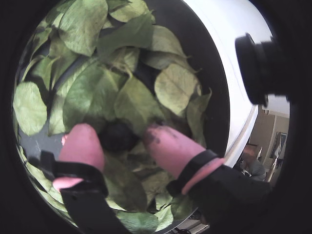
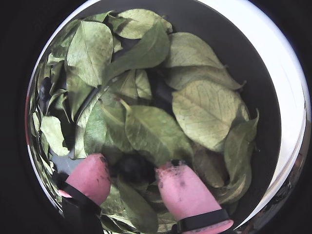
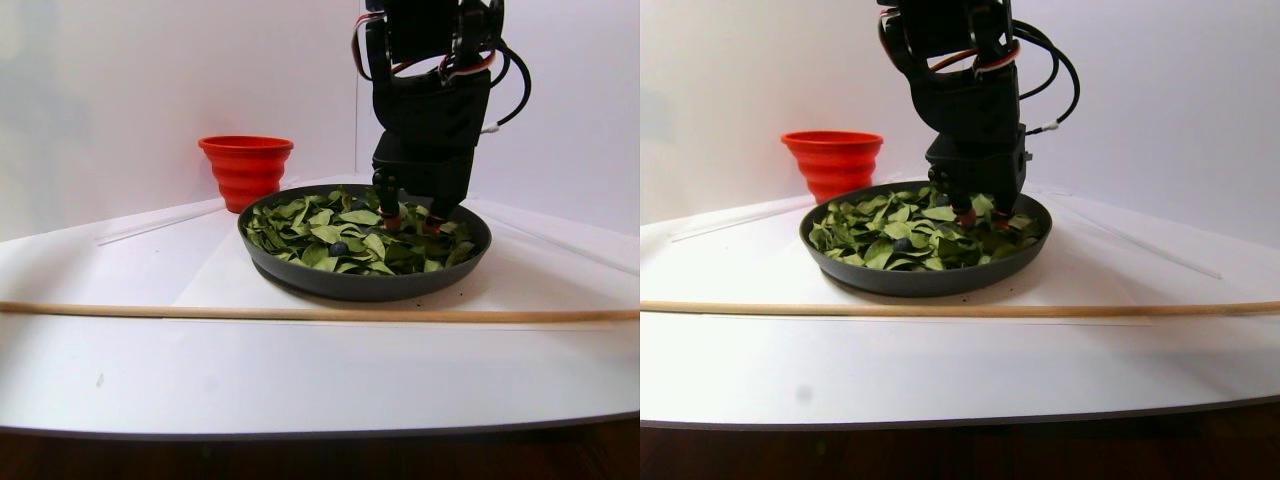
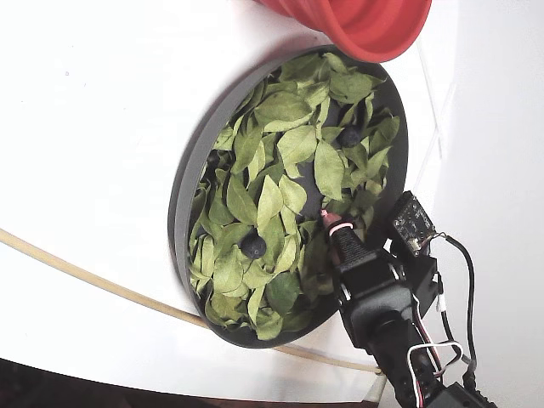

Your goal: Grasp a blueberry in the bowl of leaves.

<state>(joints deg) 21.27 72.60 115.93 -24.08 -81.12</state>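
The dark-grey bowl (image 4: 182,201) is full of green leaves (image 4: 297,144). My gripper (image 1: 117,134) is down among the leaves on the bowl's right side in the fixed view (image 4: 330,223). Its pink fingertips (image 1: 80,146) stand apart, one on each side of a dark blueberry (image 1: 118,138), with the jaws not closed on it. The other wrist view shows the same: the gripper (image 2: 132,165) straddles the blueberry (image 2: 134,170), which lies half under a leaf. Two more blueberries (image 4: 253,246) (image 4: 349,134) lie uncovered elsewhere in the bowl.
A red-orange ribbed bowl (image 4: 365,21) stands just beyond the dish, also in the stereo pair view (image 3: 245,165). A thin wooden stick (image 3: 300,313) lies across the white table in front of the dish. White walls stand close behind.
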